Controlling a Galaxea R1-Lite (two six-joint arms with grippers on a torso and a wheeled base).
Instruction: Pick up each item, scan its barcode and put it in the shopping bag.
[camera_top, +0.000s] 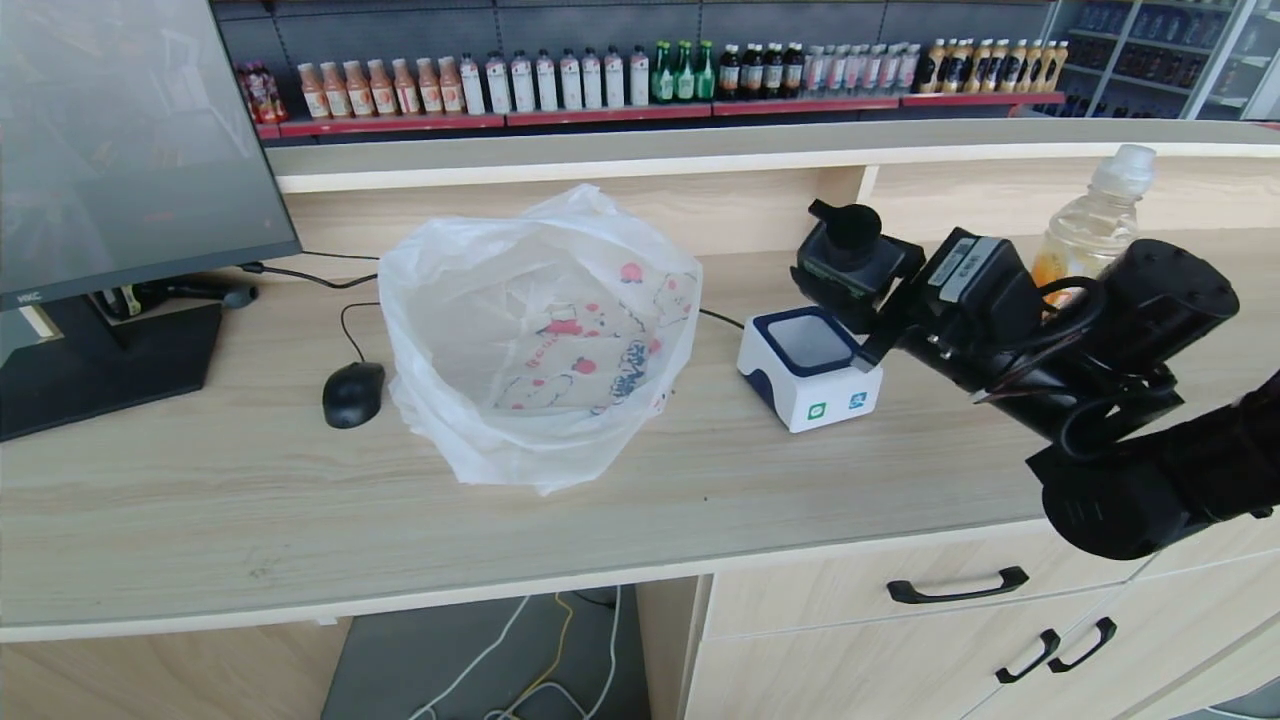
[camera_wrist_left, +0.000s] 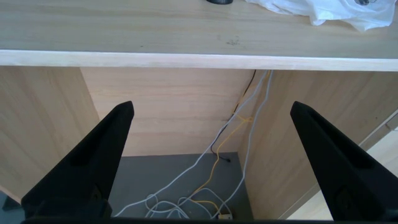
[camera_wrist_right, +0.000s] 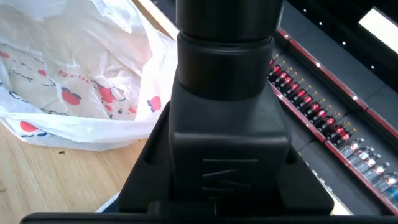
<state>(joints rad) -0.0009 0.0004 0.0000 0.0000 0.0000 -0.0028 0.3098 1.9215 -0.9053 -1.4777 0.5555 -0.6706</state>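
My right gripper (camera_top: 862, 278) is shut on a black container with a round cap (camera_top: 850, 258), holding it just above the far right side of the white and blue barcode scanner (camera_top: 810, 368). In the right wrist view the black container (camera_wrist_right: 227, 93) stands between the fingers, with the shopping bag (camera_wrist_right: 74, 81) beyond it. The white plastic shopping bag (camera_top: 540, 330) stands open on the counter, left of the scanner. My left gripper (camera_wrist_left: 211, 162) hangs open and empty below the counter's front edge, facing the knee space with its cables.
A clear bottle of orange drink (camera_top: 1095, 225) stands at the back right behind my right arm. A black mouse (camera_top: 353, 393) and a monitor (camera_top: 130, 150) sit on the counter's left. Drawers (camera_top: 955, 590) are below on the right.
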